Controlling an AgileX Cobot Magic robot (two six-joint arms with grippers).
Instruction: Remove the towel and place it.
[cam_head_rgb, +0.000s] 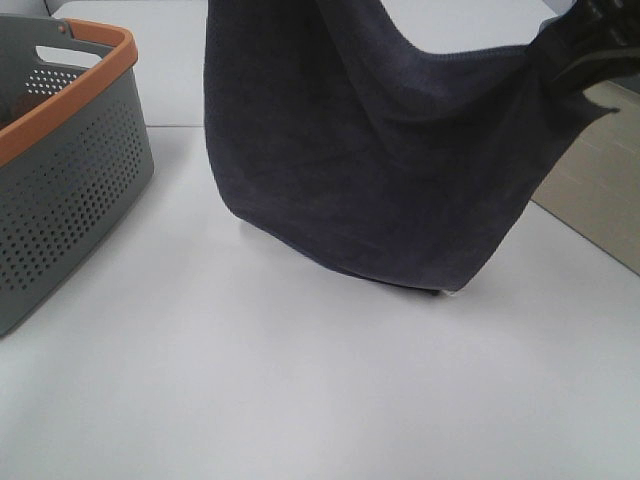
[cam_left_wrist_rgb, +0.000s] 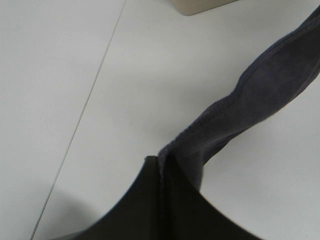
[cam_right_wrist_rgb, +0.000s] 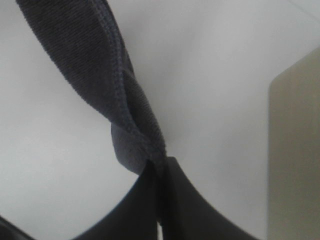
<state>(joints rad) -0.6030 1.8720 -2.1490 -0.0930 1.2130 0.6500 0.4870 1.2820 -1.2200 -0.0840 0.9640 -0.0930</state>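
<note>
The towel (cam_head_rgb: 370, 160) is dark charcoal-purple and hangs spread between both grippers above the white table, sagging in the middle. Its lowest corner, with a small white tag (cam_head_rgb: 452, 291), touches or nearly touches the table. My right gripper (cam_head_rgb: 585, 45) is shut on the towel's upper right corner at the top right of the exterior view. In the right wrist view the gripper (cam_right_wrist_rgb: 160, 167) pinches the towel's hem (cam_right_wrist_rgb: 132, 125). My left gripper is out of the exterior view above its top edge. In the left wrist view the gripper (cam_left_wrist_rgb: 160, 165) is shut on the towel's hemmed edge (cam_left_wrist_rgb: 250, 95).
A grey perforated basket (cam_head_rgb: 70, 170) with an orange rim stands at the left edge of the table. A beige bin stands on the table's right side. A seam runs across the white table (cam_head_rgb: 300, 380) at the back.
</note>
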